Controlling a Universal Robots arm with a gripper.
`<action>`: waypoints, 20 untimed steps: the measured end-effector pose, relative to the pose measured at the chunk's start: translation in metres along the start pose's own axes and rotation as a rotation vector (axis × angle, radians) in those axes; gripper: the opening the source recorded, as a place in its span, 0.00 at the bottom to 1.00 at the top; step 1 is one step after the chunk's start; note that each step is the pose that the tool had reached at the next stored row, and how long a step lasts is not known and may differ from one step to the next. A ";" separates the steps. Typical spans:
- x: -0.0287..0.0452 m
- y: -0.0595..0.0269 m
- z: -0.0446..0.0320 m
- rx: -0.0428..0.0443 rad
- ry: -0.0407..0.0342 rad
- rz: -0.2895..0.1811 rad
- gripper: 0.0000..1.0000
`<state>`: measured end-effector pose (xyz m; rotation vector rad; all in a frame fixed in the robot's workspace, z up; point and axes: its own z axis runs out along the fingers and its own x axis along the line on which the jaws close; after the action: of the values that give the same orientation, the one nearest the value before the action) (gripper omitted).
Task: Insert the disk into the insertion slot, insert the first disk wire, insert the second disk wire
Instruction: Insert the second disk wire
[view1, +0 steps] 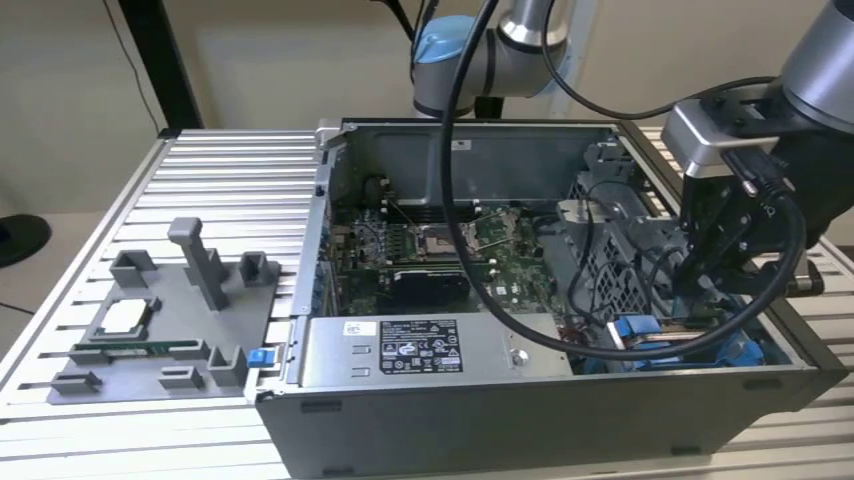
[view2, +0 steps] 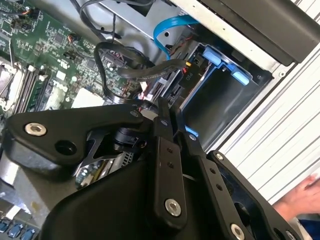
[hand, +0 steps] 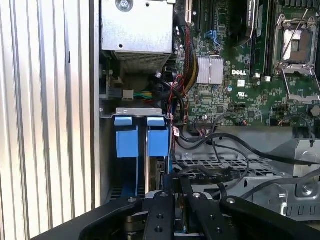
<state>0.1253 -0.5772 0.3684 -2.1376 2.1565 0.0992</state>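
Note:
In the exterior view my gripper (view1: 711, 292) reaches down into the open computer case at its right end, over the insertion slot (view1: 747, 350). The slot is a grey metal bay (view2: 215, 97) with two blue tabs (hand: 126, 136). The disk is hidden from me. In both wrist views the black fingers (view2: 161, 150) meet at their tips, so the gripper (view2: 165, 112) (hand: 178, 182) is shut; I cannot tell whether anything sits between them. A flat blue wire (view2: 170, 29) and a black plug with coloured wires (view2: 188, 75) lie just beyond the fingertips, beside the bay.
The grey power-supply box (view1: 414, 345) lies along the case front, and the green motherboard (view1: 427, 250) lies behind it. A perforated metal cage (hand: 235, 167) and loose black cables (view2: 120, 60) crowd the bay. A grey fixture (view1: 160, 330) sits on the ribbed table. A hand (view2: 300, 200) is outside the case.

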 end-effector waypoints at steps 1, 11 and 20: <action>0.0001 -0.0001 0.0010 0.0015 0.0000 0.000 0.00; 0.0030 0.0002 0.0124 0.0181 0.0003 -0.002 0.00; 0.0034 0.0002 0.0138 0.0190 0.0003 -0.003 0.00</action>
<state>0.1255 -0.5789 0.3543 -2.1304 2.1459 0.0778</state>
